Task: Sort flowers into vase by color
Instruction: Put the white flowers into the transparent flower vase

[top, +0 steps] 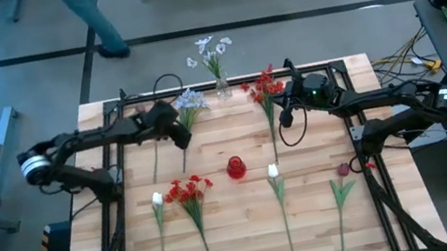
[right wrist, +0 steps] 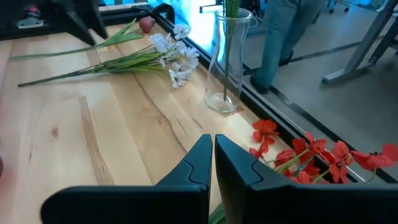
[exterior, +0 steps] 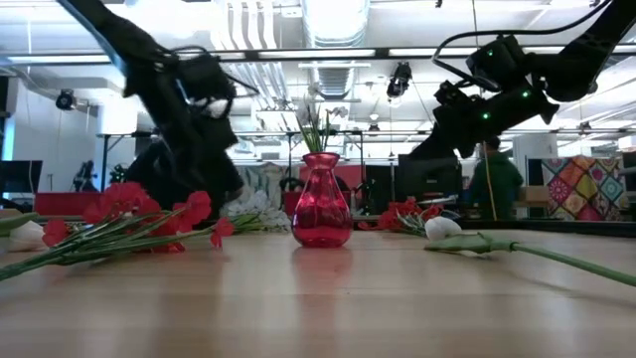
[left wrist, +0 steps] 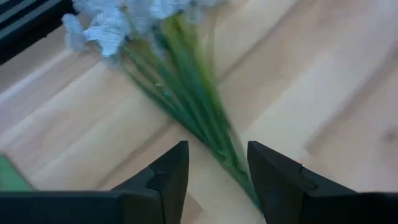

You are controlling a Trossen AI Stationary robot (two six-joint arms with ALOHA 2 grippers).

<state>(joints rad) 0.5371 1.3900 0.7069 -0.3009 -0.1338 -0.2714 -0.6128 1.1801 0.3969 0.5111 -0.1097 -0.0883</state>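
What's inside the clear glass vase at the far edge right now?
The clear vase holds green stems; in the high view pale-blue blossoms rise above its mouth. How many stems cannot be counted. Another pale-blue bunch lies on the table, between the left gripper's open fingers.

A red vase (exterior: 321, 202) stands mid-table, red flowers (exterior: 129, 214) lying beside it.

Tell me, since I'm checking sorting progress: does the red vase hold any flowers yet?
No: in the high view the red vase stands alone mid-table, nothing in its mouth; red flowers lie beside it on the table.
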